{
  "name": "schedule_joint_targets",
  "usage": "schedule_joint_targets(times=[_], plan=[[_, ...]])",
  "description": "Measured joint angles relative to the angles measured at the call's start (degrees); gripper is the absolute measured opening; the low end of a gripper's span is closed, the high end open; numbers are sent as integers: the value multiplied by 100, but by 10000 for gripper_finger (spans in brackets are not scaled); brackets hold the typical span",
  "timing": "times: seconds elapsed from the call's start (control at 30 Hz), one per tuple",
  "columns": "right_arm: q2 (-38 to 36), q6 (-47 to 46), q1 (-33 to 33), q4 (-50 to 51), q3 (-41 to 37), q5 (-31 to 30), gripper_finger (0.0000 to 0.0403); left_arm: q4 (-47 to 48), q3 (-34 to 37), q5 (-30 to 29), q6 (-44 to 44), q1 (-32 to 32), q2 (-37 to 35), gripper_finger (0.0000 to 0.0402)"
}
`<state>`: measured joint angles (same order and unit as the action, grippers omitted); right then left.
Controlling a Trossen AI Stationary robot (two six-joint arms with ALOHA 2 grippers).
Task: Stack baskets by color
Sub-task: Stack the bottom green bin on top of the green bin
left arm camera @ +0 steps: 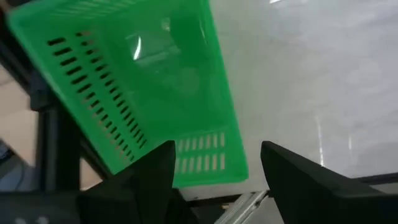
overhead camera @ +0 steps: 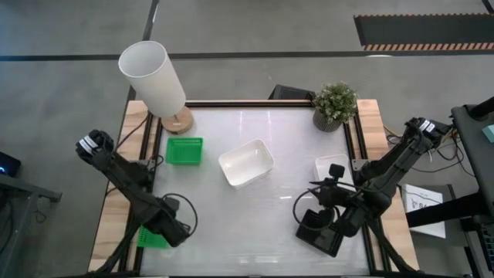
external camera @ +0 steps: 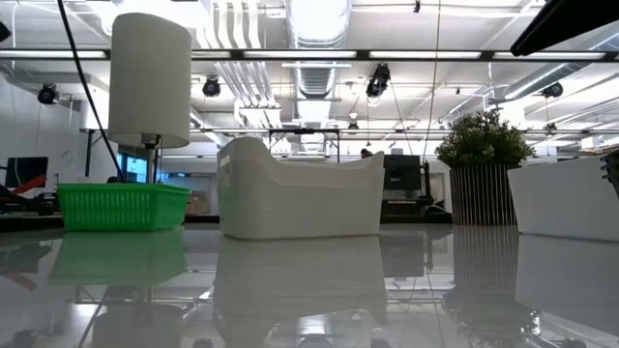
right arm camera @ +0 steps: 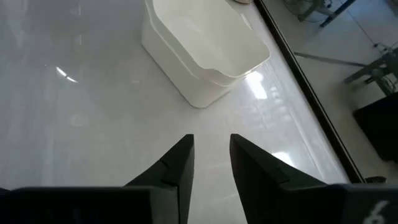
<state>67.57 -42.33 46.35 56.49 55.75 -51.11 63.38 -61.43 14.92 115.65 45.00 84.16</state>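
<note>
The right gripper (right arm camera: 211,158) hangs over bare tabletop near the table's right edge, its 2 dark fingers (right arm camera: 173,168) close together with only a narrow slot between them and nothing in that slot. Ahead of the fingertips, well apart from them, sits a single white basket, lying mid-table. In the high view that basket (overhead camera: 330,167) shows to the left of the right gripper. A black basket (overhead camera: 318,229) lies directly under the arm, on the near side of the gripper; whether it touches the arm I cannot tell.

The left gripper (left arm camera: 214,163) moves at the table's near-left corner with its fingers part open and holding nothing. A green basket (left arm camera: 146,81) lies tilted just ahead of it and partly between the fingertips, not pinched.

Farther off from both grippers, a second green basket (overhead camera: 185,150) rests beside the lamp (overhead camera: 154,77). A potted plant (overhead camera: 335,105) stands at the far-right corner.
</note>
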Motion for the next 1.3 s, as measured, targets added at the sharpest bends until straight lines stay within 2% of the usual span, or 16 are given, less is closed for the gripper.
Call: schedule_joint_targets(times=[0.2, 0.37, 0.47, 0.7, 0.83, 0.93, 1.1, 1.2, 1.3], plan=[[0, -4, 0, 4, -2, 1, 95, -804, 472, -271, 88, 11, 2, 221], [0, -4, 0, 11, -2, 2, 95, -881, 857, -302, 154, 11, 4, 204], [0, -4, 0, 17, -2, 5, 95, -888, 934, -323, 148, 11, 4, 162], [0, -4, 0, 17, -2, 5, 95, -979, 868, -331, 64, 8, 4, 16], [0, -4, 0, 17, -2, 4, 95, -914, 649, -354, -235, -5, 4, 5], [0, -4, 0, 15, -2, 2, 95, -951, 233, -816, -1427, -61, 4, 3], [0, -5, 0, 17, -2, -50, 95, -748, -422, -2059, -4916, -218, 4, 2], [-2, -9, 0, 17, -2, -142, 95, -113, -678, -2682, -6624, -407, 4, 1], [-2, -11, 0, 17, -2, -144, 95, 999, -846, -3318, -7670, -759, 4, 1]])
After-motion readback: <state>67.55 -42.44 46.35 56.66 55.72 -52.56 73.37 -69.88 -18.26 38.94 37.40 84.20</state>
